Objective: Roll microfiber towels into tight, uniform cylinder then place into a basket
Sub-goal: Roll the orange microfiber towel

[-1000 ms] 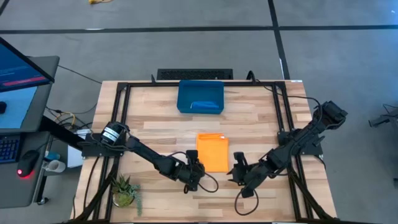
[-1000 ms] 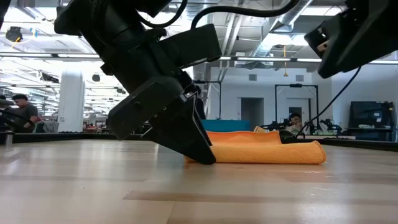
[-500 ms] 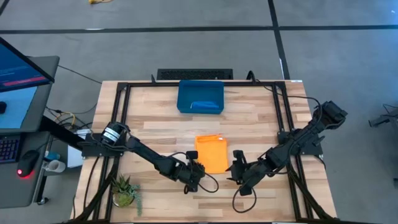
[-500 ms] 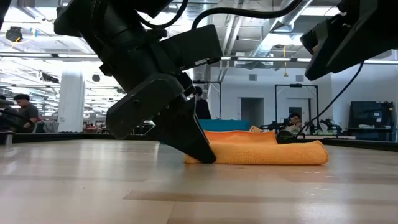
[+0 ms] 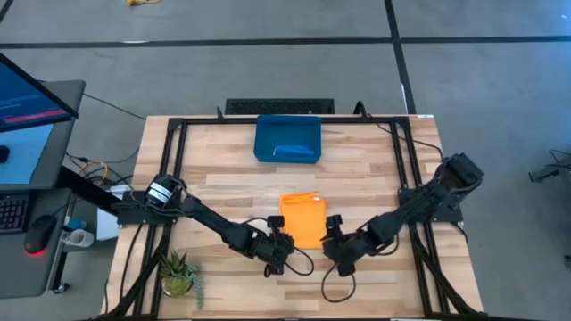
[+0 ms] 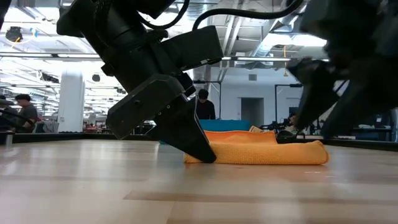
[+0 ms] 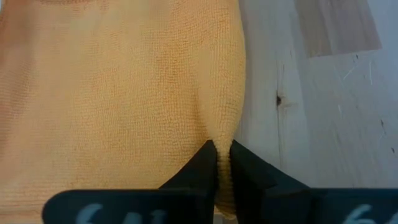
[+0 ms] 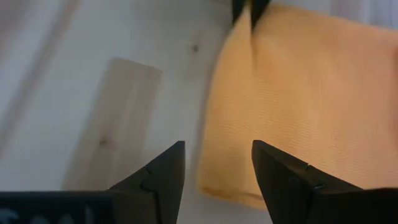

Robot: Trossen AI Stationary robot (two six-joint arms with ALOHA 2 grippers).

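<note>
The yellow-orange microfiber towel (image 5: 303, 220) lies folded flat on the wooden table, a little toward its near side, and shows as a low pad in the low view (image 6: 267, 151). My left gripper (image 7: 222, 155) is shut on the towel's near left corner (image 5: 284, 241). My right gripper (image 5: 332, 242) stands open just off the near right corner; in its wrist view (image 8: 217, 168) that corner lies between its fingers. The dark blue basket (image 5: 264, 143) sits at the far middle, and a lighter blue strip (image 5: 294, 150) shows inside it. My left gripper pinches a small pucker of the towel's near edge (image 7: 222, 138) between its two fingers, by the left corner. The fingers (image 6: 198, 144) slant down from the table's left. The towel stays flat on the table, gathered only at the pinch.
A black keyboard-like bar (image 5: 279, 106) lies beyond the table's far edge. A small potted plant (image 5: 178, 272) stands at the near left corner. Black frame rails (image 5: 176, 169) (image 5: 403, 169) run along both sides. A person (image 6: 203, 106) shows in the room behind.
My right gripper has moved toward the table's left, up to the towel's near right corner. My left gripper has stayed at the near left corner.
</note>
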